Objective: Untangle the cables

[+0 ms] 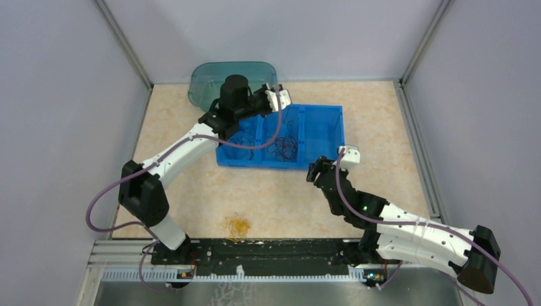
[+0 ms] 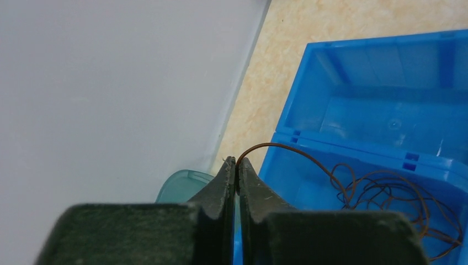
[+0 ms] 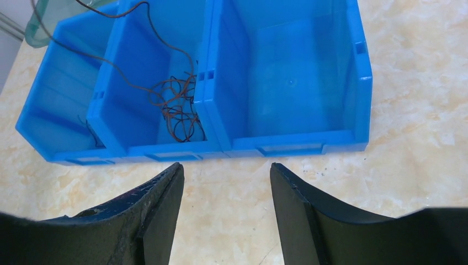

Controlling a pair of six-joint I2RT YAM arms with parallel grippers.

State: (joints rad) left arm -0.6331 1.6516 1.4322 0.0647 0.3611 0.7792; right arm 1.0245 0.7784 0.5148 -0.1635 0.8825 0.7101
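I log the following.
- Left hand (image 2: 236,164): clenched on one thin brown strand of the cables (image 2: 386,193), raised at the far edge of the blue bin (image 2: 353,152).
- Cables, remainder: a loose tangle in the bin's middle compartment.
- Right hand (image 3: 226,171): released, fingers apart, above the bench (image 3: 419,110) just in front of the bin.
- Teal tub (image 1: 210,80): behind the bin.

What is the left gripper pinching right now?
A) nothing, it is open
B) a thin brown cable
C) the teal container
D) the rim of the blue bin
B: the left wrist view shows the left gripper shut on a thin brown cable that trails down into the blue bin.
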